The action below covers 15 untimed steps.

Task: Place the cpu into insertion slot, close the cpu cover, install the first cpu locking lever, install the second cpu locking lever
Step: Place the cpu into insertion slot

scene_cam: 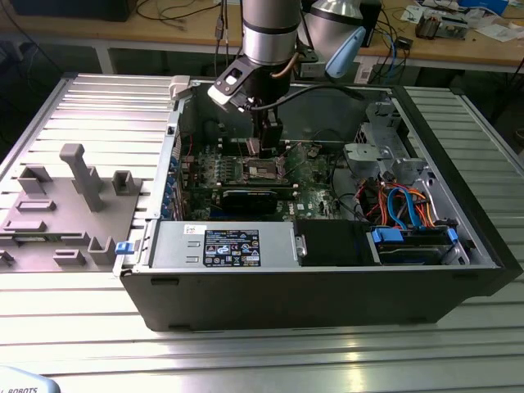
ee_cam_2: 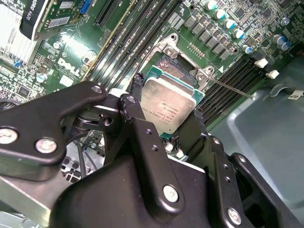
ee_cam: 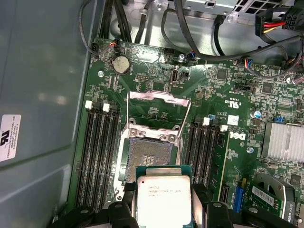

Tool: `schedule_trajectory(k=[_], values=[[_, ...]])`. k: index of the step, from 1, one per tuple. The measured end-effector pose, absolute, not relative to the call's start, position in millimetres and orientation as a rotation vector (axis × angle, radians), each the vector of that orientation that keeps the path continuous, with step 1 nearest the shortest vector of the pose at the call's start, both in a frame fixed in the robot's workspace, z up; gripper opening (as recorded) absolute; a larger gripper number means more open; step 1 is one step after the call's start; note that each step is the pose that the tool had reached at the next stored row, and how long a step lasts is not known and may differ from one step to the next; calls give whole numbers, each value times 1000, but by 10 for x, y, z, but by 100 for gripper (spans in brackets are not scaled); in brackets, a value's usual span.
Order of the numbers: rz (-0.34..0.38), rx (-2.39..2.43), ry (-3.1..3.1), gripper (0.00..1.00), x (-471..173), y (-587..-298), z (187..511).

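the gripper (ee_cam_2: 166,114) pinches the cpu (ee_cam: 164,199) by 2 opposite edges, pale face up, held off the green motherboard (ee_cam: 213,90) near one edge of the insertion slot (ee_cam: 147,156) and not yet seated. the cpu cover (ee_cam: 159,96) stands swung open beyond the bare socket. in the exterior view the gripper hangs at 12 o'clock from the black card (scene_cam: 250,199). to do this well, i judge: square the chip to the metal rim, keep it level, lower it straight, and never slide it across the contacts.
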<state>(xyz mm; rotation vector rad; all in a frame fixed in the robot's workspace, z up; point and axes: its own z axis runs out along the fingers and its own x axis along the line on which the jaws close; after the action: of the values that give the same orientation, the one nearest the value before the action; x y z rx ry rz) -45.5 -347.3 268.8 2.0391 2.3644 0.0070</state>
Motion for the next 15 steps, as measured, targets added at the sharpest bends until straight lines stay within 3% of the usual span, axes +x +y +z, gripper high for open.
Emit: schedule_trajectory(k=[15], values=[[6,2085,2324,55,-455,-3473,2687]])
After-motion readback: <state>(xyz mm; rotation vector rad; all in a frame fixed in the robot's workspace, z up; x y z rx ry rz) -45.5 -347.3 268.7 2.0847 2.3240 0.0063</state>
